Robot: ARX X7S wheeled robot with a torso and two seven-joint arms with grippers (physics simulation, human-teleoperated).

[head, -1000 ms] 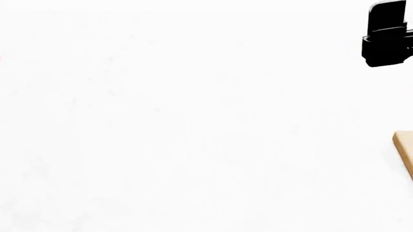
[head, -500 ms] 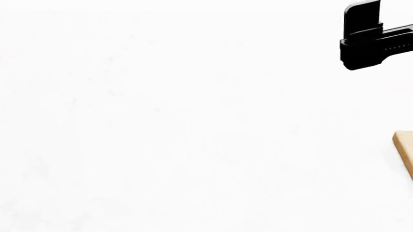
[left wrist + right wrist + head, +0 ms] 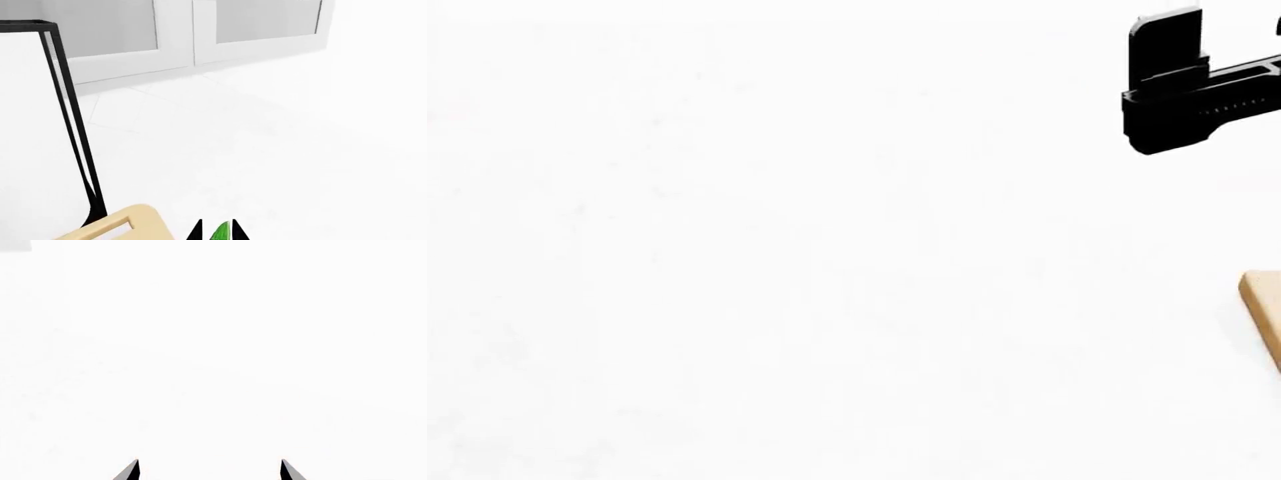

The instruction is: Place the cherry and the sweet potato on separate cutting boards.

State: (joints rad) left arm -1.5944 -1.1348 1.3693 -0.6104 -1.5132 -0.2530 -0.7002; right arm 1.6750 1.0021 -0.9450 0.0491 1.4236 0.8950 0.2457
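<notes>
Green leaf of the cherry (image 3: 221, 233) shows pinched between the two dark tips of the left gripper (image 3: 217, 234), which are closed tight upon it; the fruit itself is out of view. Light-wood cutting board (image 3: 120, 226) lies near, at the gripper's 9 o'clock. Right gripper (image 3: 209, 471) is spread wide, empty. In the head view, another board edge (image 3: 1265, 315) sits at 3 o'clock.
</notes>
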